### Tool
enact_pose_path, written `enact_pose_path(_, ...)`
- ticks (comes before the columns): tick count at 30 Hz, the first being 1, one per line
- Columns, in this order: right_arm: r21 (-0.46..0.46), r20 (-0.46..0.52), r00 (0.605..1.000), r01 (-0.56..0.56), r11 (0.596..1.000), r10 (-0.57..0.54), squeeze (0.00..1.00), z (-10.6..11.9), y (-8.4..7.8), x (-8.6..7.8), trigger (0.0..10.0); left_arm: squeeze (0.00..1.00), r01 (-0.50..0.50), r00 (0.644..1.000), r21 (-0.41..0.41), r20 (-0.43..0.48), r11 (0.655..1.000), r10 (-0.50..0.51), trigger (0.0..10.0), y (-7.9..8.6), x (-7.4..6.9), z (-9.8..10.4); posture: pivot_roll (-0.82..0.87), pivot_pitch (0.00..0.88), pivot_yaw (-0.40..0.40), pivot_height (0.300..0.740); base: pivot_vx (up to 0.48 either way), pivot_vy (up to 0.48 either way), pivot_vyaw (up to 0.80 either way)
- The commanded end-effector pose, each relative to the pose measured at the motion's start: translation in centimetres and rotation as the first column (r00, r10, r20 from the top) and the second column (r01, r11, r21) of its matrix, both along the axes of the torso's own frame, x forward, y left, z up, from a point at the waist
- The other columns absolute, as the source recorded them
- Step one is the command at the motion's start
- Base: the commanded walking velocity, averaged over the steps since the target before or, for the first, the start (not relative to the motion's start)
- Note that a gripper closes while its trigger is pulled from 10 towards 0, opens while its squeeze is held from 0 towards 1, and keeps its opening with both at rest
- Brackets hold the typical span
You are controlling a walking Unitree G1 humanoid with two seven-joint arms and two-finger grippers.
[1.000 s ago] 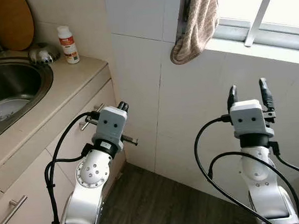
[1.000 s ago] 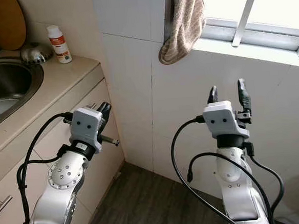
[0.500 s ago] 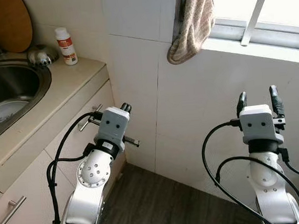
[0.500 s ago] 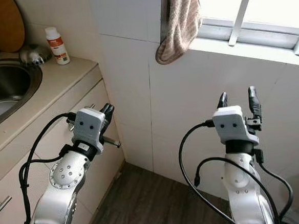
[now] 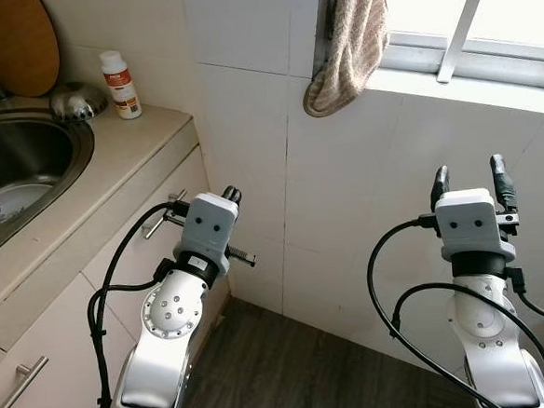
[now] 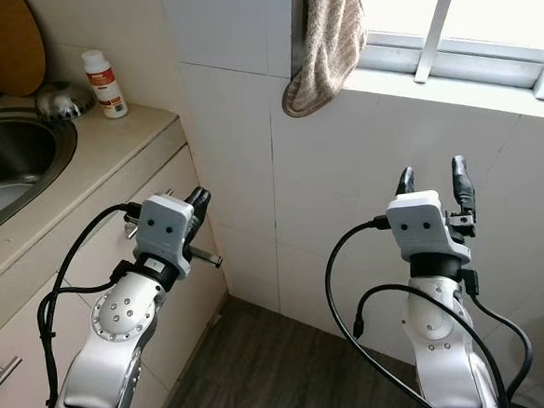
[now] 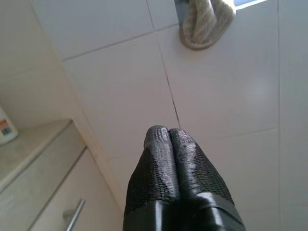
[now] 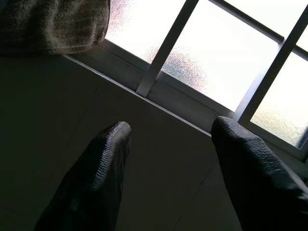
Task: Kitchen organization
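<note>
Left eye view, left tool: the left tool (image 5: 227, 197) is raised in front of the drawer fronts, fingers pressed together with nothing between them; it looks carried rather than working.
Left eye view, right tool: the right tool (image 5: 470, 172) points up at the tiled wall, fingers apart and empty, probably just parked ahead of any job.
Left eye view, bench: the bench (image 5: 109, 150) lies beyond and to the outer side of the left tool, well apart from it, with a sink (image 5: 21, 156) let into it.
Left eye view, bench items: a white bottle (image 5: 121, 83) and a steel bowl (image 5: 77, 100) stand at the back by the wall, likely the things to tidy; neither tool is near them.
Right eye view, towel: a towel (image 6: 324, 42) hangs from the window ledge, above and between the tools, probably put there to dry.
Left wrist view: the closed fingertips (image 7: 166, 144) face bare wall tiles, the towel's hem high ahead.
Right wrist view: spread fingers (image 8: 103, 163) frame the window bars (image 8: 166, 45).
Stage: I'd say nothing is picked up yet.
</note>
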State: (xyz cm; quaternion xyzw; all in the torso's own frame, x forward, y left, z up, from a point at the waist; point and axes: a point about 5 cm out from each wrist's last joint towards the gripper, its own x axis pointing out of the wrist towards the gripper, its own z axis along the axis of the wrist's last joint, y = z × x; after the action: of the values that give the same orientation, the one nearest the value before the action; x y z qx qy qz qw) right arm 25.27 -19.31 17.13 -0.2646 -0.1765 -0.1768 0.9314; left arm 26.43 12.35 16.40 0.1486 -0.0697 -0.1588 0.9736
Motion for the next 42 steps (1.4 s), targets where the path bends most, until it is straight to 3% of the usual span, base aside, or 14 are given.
enact_pose_path(1, 0.013, 0.006, 1.0, 0.003, 1.0, -0.003, 0.0, 0.3, -0.1, -0.3, 10.0, 0.0, 0.008, 1.0, 0.006, 0.004, 1.0, -0.008, 10.0, 0.1, -0.3, 0.3, 0.13, 0.0, -0.04, 0.74, 0.0, 0.0, 0.0)
enact_pose_path(6, 0.023, -0.013, 1.0, -0.025, 0.999, 0.026, 0.0, -0.3, 0.7, -0.1, 10.0, 0.0, -0.051, 0.998, -0.041, -0.028, 0.998, 0.05, 10.0, 1.2, -0.5, 0.9, 0.16, 0.0, -0.046, 0.74, 0.0, 0.0, 0.0)
enact_pose_path(9, 0.026, -0.011, 0.999, -0.035, 0.999, 0.035, 0.0, -0.2, 0.7, 0.3, 10.0, 0.0, -0.133, 0.983, -0.097, -0.139, 0.986, 0.118, 10.0, 2.8, -2.5, 0.8, 0.18, 0.0, -0.06, 0.74, 0.0, 0.0, 0.0)
enact_pose_path(13, 0.021, -0.01, 0.999, -0.045, 0.999, 0.045, 0.0, 0.0, 0.6, 0.5, 10.0, 0.0, -0.204, 0.97, -0.089, -0.15, 0.975, 0.19, 10.0, 4.3, -4.6, 1.2, 0.19, 0.0, -0.069, 0.74, 0.0, 0.0, 0.0)
enact_pose_path(14, 0.015, -0.012, 0.998, -0.054, 0.998, 0.054, 0.0, 0.0, 0.5, 0.6, 10.0, 0.0, -0.356, 0.928, -0.08, -0.144, 0.931, 0.342, 10.0, 6.2, -5.6, 1.9, 0.21, 0.0, -0.076, 0.74, 0.0, 0.0, 0.0)
enact_pose_path(15, 0.014, -0.013, 0.998, -0.057, 0.998, 0.057, 0.0, 0.0, 0.6, 0.6, 10.0, 0.0, -0.402, 0.91, -0.076, -0.142, 0.912, 0.389, 10.0, 6.7, -5.9, 2.4, 0.21, 0.0, -0.076, 0.74, 0.0, 0.0, 0.0)
enact_pose_path(19, 0.016, -0.014, 0.998, -0.066, 0.998, 0.066, 0.0, 0.1, 0.7, 0.7, 10.0, 0.0, -0.423, 0.901, -0.051, -0.135, 0.905, 0.413, 10.0, 7.0, -6.5, 3.1, 0.21, 0.0, -0.098, 0.74, 0.0, 0.0, 0.0)
enact_pose_path(20, 0.021, -0.017, 0.997, -0.075, 0.997, 0.076, 0.0, 0.0, 0.9, 0.8, 10.0, 0.0, -0.431, 0.894, -0.089, -0.173, 0.898, 0.412, 10.0, 7.0, -6.5, 2.7, 0.23, 0.0, -0.104, 0.74, 0.0, 0.0, 0.0)
enact_pose_path(21, 0.022, -0.019, 0.997, -0.08, 0.997, 0.081, 0.0, -0.1, 1.0, 0.8, 10.0, 0.0, -0.433, 0.891, -0.11, -0.198, 0.895, 0.407, 10.0, 7.0, -6.5, 2.3, 0.23, 0.0, -0.104, 0.74, 0.0, 0.0, 0.0)
enact_pose_path(23, 0.018, -0.024, 0.995, -0.097, 0.995, 0.097, 0.0, -0.2, 1.4, 1.1, 10.0, 0.0, -0.391, 0.909, -0.046, -0.177, 0.919, 0.377, 10.0, 6.0, -5.7, 1.8, 0.22, 0.0, -0.104, 0.74, 0.0, 0.0, 0.0)
enact_pose_path(25, 0.012, -0.011, 0.994, -0.106, 0.994, 0.106, 0.0, 0.1, 1.6, 1.3, 10.0, 0.0, -0.261, 0.95, -0.008, -0.18, 0.965, 0.255, 10.0, 3.9, -5.3, 1.1, 0.22, 0.0, -0.101, 0.74, 0.0, 0.0, 0.0)
enact_pose_path(27, 0.01, -0.002, 0.995, -0.103, 0.995, 0.103, 0.0, 0.3, 1.6, 1.4, 10.0, 0.0, -0.19, 0.962, -0.042, -0.207, 0.981, 0.177, 10.0, 2.9, -5.1, 0.8, 0.21, 0.0, -0.101, 0.74, 0.0, 0.0, 0.0)
enact_pose_path(35, 0.012, -0.006, 0.997, -0.073, 0.997, 0.073, 0.0, 0.1, 1.0, 0.9, 10.0, 0.0, -0.128, 0.979, 0.067, -0.15, 0.989, 0.137, 10.0, 2.3, -4.2, 0.7, 0.19, 0.0, -0.083, 0.74, 0.0, 0.0, 0.0)
enact_pose_path(42, 0.017, -0.008, 0.998, -0.063, 0.998, 0.063, 0.0, -0.1, 1.0, 0.7, 10.0, 0.0, -0.149, 0.97, 0.142, -0.173, 0.979, 0.173, 10.0, 2.9, -3.9, -0.3, 0.19, 0.0, -0.074, 0.74, 0.0, 0.0, 0.0)
